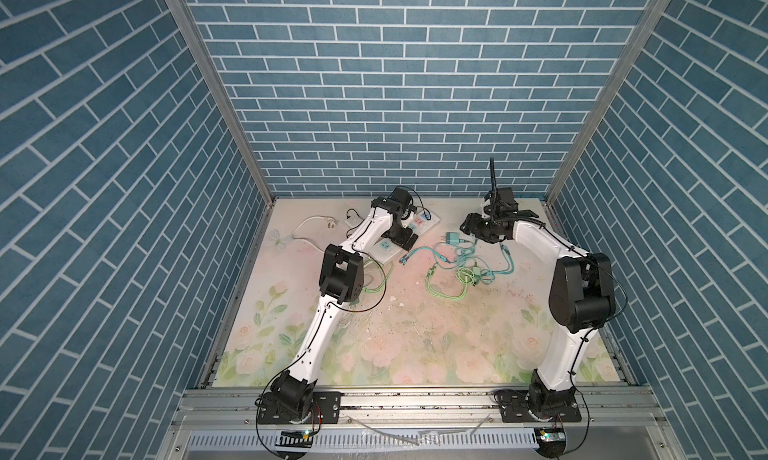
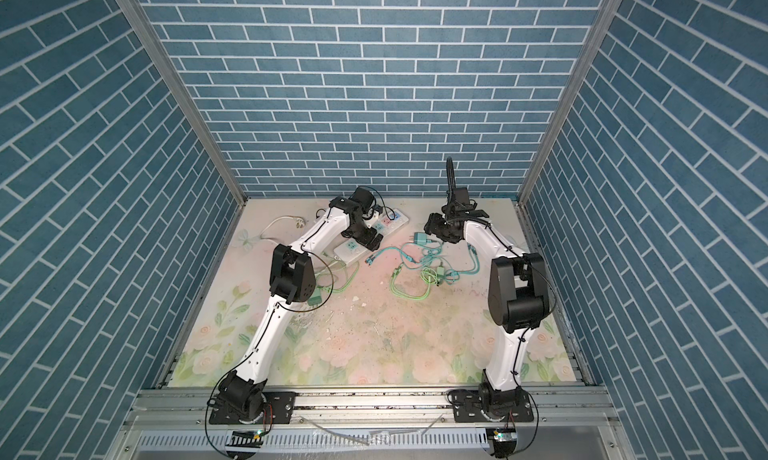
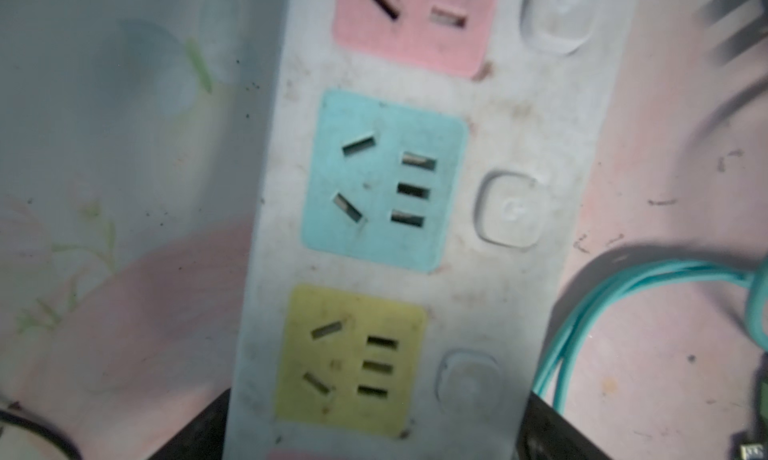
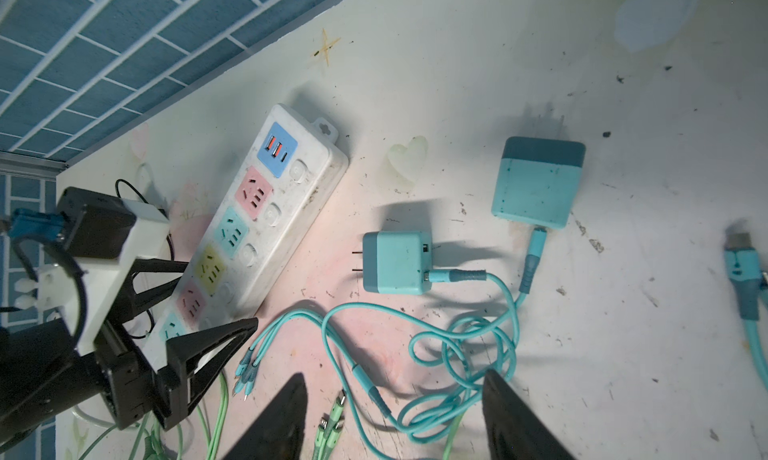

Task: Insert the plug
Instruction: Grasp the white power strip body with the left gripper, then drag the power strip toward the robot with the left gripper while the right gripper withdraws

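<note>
– Now, where does the plug lie?
– Centre of the right wrist view, flat on the bench, its two prongs pointing frame-left at the strip. A teal cable leaves its opposite face. A larger charger lies to its upper right, apart.
– And the end effectors?
– Right end effector, lower edge of that view: released and empty, fingers apart above the cable coil, near the plug but not touching it. It is likely lined up for a grasp. Left end effector, lower left: spread wide astride the strip, one finger along each long side. Whether they press it cannot be told. Probably it is there to steady the strip against the push of insertion.
– Any lettering?
– None legible. Sockets are told apart by colour: blue USB panel, then pink, teal socket, yellow socket. Each button carries a faint embossed mark, unreadable.
</note>
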